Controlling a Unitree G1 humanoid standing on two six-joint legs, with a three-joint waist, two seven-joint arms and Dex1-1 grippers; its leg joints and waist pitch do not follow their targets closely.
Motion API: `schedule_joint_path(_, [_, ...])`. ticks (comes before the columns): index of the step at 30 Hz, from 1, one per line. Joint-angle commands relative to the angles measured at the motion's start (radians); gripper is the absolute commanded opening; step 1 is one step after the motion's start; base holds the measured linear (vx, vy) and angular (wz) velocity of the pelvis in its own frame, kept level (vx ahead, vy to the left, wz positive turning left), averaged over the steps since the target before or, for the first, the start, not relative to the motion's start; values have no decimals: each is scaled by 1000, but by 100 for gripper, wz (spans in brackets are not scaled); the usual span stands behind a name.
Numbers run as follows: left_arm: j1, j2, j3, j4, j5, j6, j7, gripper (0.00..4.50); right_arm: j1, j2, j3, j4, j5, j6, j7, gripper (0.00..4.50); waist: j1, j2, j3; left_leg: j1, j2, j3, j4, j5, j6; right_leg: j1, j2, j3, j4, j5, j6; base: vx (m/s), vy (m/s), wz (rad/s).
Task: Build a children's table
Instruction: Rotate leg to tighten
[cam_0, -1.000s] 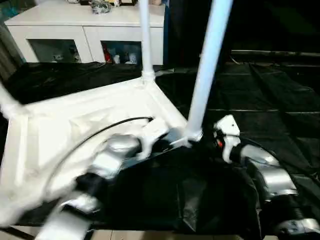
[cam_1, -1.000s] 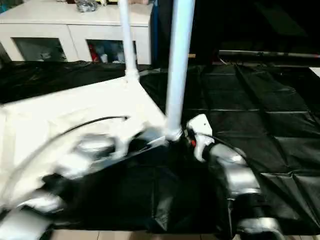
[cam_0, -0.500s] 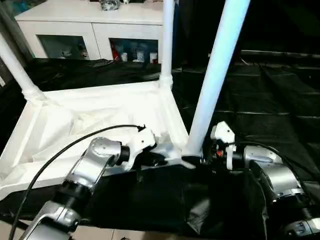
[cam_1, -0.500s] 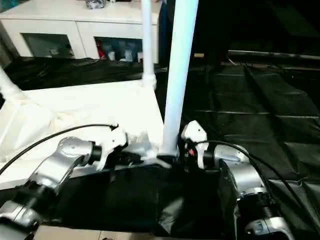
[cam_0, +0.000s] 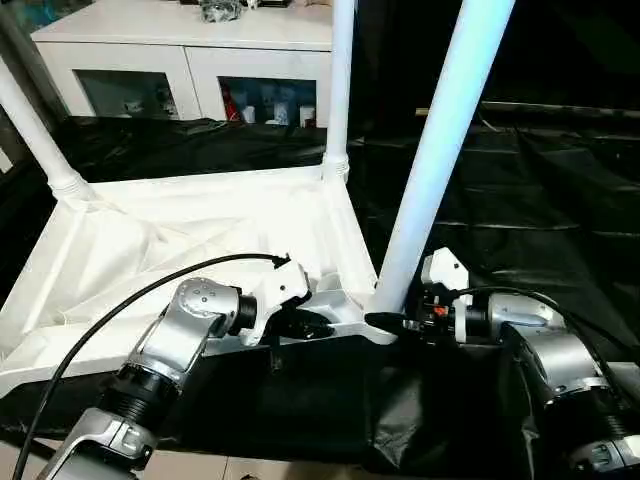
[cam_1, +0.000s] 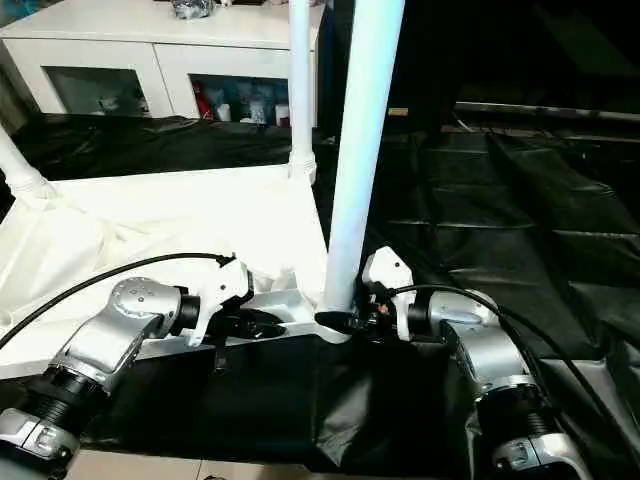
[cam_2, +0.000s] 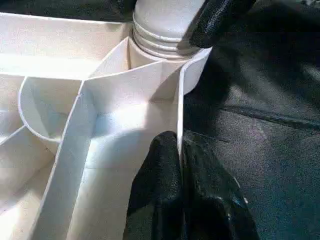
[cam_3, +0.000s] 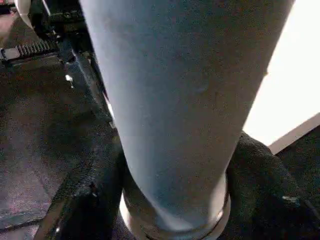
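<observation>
The children's table lies upside down; its white tabletop (cam_0: 180, 240) shows the ribbed underside. Three white legs stand in its corners: a near one (cam_0: 435, 170), a far one (cam_0: 340, 90) and one at the far left (cam_0: 35, 130). My left gripper (cam_0: 310, 325) is shut on the tabletop's thin near rim wall (cam_2: 179, 120), one finger (cam_2: 160, 175) on each side. My right gripper (cam_0: 395, 322) is closed around the near leg's base (cam_3: 175, 125), with a black finger (cam_3: 85, 195) pressed against each side.
The tabletop rests on a large black-draped work table (cam_0: 540, 200) that stretches to the right. A white glass-door cabinet (cam_0: 190, 60) stands behind it. A black cable (cam_0: 120, 310) arcs over my left forearm. The work table's front edge runs just below my arms.
The camera has shifted and steadied. My right gripper's fingers have drawn in against the near leg's base. The left gripper keeps its hold on the rim.
</observation>
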Motion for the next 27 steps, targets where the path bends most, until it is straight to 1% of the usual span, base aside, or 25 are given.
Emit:
schedule_joint_path(1, [-12, -34, 4, 20, 2, 1, 62, 0, 5, 24, 4, 31, -29, -2, -74, 252, -2, -21, -53, 21, 62, -29, -69, -227, 64, 35, -64, 46, -77, -283, -219, 0, 0, 0])
schedule_joint_path(2, [-22, -48, 11, 41, 10, -1, 97, 0, 4, 42, -8, 46, -36, 7, -128, 252, -4, -21, -53, 22, 61, -31, -71, -259, 48, 37, -67, 45, -81, -333, -207, 0, 0, 0])
schedule_joint_path(3, [-29, -57, 15, 54, 15, -2, 118, 0, 3, 53, -16, 55, -40, 13, -160, 251, -6, -23, -52, 22, 61, -31, -72, -266, 41, 36, -65, 46, -83, -350, -199, 0, 0, 0])
schedule_joint_path(4, [-43, -76, 22, 78, 24, -3, 161, 0, 4, 74, -30, 70, -50, 20, -228, 251, -9, -22, -51, 27, 62, -33, -74, -292, 26, 31, -65, 46, -87, -380, -189, 0, 0, 0])
schedule_joint_path(6, [-76, -120, 32, 127, 46, 5, 256, 0, 1, 125, -70, 97, -60, 49, -379, 249, -15, -25, -48, 27, 59, -35, -78, -319, 4, 29, -65, 46, -94, -424, -169, 0, 0, 0])
schedule_joint_path(7, [-78, -122, 32, 130, 47, 5, 260, 0, 1, 128, -72, 98, -60, 50, -386, 249, -15, -24, -49, 29, 58, -37, -77, -330, 0, 28, -67, 45, -94, -439, -164, 0, 0, 0])
schedule_joint_path(8, [-95, -144, 37, 155, 57, 12, 307, 0, -1, 155, -94, 108, -60, 70, -461, 248, -18, -26, -49, 27, 57, -38, -78, -336, -1, 30, -67, 45, -98, -453, -153, 0, 0, 0])
schedule_joint_path(9, [-119, -175, 45, 189, 66, 22, 370, 0, -1, 186, -115, 114, -61, 91, -538, 248, -21, -26, -47, 29, 57, -37, -79, -348, -4, 24, -66, 45, -103, -469, -144, 0, 0, 0])
schedule_joint_path(10, [-119, -175, 45, 189, 66, 22, 370, 0, -1, 186, -115, 114, -61, 91, -538, 248, -21, -26, -47, 32, 56, -38, -77, -359, -8, 22, -67, 45, -103, -484, -141, 0, 0, 0])
schedule_joint_path(11, [-143, -203, 51, 221, 75, 28, 426, 0, -2, 216, -131, 121, -63, 110, -609, 248, -23, -19, -46, 32, 54, -38, -77, -368, -10, 21, -67, 44, -109, -500, -134, 0, 0, 0])
schedule_joint_path(12, [-165, -230, 59, 252, 82, 30, 484, 0, -6, 242, -143, 129, -68, 119, -669, 248, -24, -22, -47, 30, 53, -41, -78, -370, -12, 23, -68, 42, -109, -513, -126, 0, 0, 0])
schedule_joint_path(13, [-186, -255, 61, 278, 87, 29, 524, 0, -12, 271, -150, 140, -74, 117, -723, 248, -23, -17, -47, 34, 52, -40, -77, -379, -13, 19, -68, 42, -112, -522, -123, 0, 0, 0])
schedule_joint_path(14, [-186, -255, 61, 278, 87, 29, 524, 0, -12, 271, -150, 140, -74, 117, -723, 248, -24, -20, -48, 38, 52, -41, -76, -390, -13, 16, -69, 42, -116, -529, -119, 0, 0, 0])
schedule_joint_path(15, [-202, -274, 59, 298, 94, 18, 551, 0, -19, 293, -148, 147, -84, 102, -760, 248, -25, -20, -48, 31, 53, -42, -78, -384, -9, 20, -70, 42, -115, -520, -118, 0, 0, 0])
schedule_joint_path(16, [-215, -293, 55, 314, 98, 0, 558, 0, -28, 317, -133, 148, -97, 69, -779, 248, -22, -8, -50, 31, 53, -44, -79, -381, -12, 22, -71, 41, -114, -510, -117, 0, 0, 0])
schedule_joint_path(17, [-219, -297, 53, 321, 100, -9, 560, 0, -31, 324, -128, 147, -99, 57, -782, 248, -25, -14, -51, 32, 53, -42, -80, -386, -13, 19, -67, 41, -115, -487, -118, 0, 0, 0])
schedule_joint_path(18, [-225, -303, 53, 332, 105, -23, 562, 0, -34, 334, -122, 145, -99, 39, -782, 283, -23, -15, -52, 30, 54, -43, -82, -379, -6, 25, -68, 40, -113, -463, -123, 0, 0, 0])
schedule_joint_path(19, [-224, -302, 52, 331, 106, -24, 559, 0, -34, 335, -123, 144, -95, 37, -777, 303, -23, -14, -53, 29, 55, -42, -82, -375, -3, 25, -69, 41, -112, -448, -126, 0, 0, 0])
schedule_joint_path(21, [-219, -297, 46, 329, 110, -29, 546, 0, -33, 342, -129, 131, -70, 27, -746, 319, -23, -14, -52, 27, 56, -41, -83, -370, 8, 28, -68, 41, -109, -416, -139, 0, 0, 0])
schedule_joint_path(22, [-216, -292, 41, 329, 111, -39, 535, 0, -33, 344, -132, 122, -62, 26, -733, 325, -23, -18, -52, 25, 55, -40, -83, -368, 12, 29, -68, 41, -108, -413, -141, 0, 0, 0])
schedule_joint_path(23, [-212, -285, 40, 326, 109, -43, 526, 0, -34, 337, -130, 116, -64, 19, -723, 337, -25, -16, -52, 22, 55, -41, -85, -364, 15, 32, -69, 41, -106, -412, -143, 0, 0, 0])
schedule_joint_path(24, [-205, -275, 39, 319, 107, -54, 510, 0, -38, 322, -130, 114, -64, 10, -703, 337, -26, -21, -51, 22, 55, -40, -84, -363, 18, 30, -69, 41, -108, -416, -144, 0, 0, 0])
schedule_joint_path(25, [-205, -275, 39, 319, 107, -54, 510, 0, -38, 322, -130, 114, -64, 10, -703, 360, -25, -19, -51, 24, 55, -40, -83, -365, 19, 30, -70, 41, -108, -421, -145, 0, 0, 0])
schedule_joint_path(26, [-194, -260, 39, 309, 101, -65, 485, 0, -44, 293, -128, 116, -71, -10, -675, 363, -26, -18, -51, 24, 56, -40, -82, -367, 20, 30, -71, 41, -109, -428, -145, 0, 0, 0])
schedule_joint_path(27, [-184, -245, 39, 302, 96, -82, 458, 0, -48, 258, -124, 118, -65, -26, -613, 365, -27, -23, -51, 16, 55, -42, -83, -354, 26, 38, -72, 39, -106, -426, -140, 0, 0, 0])
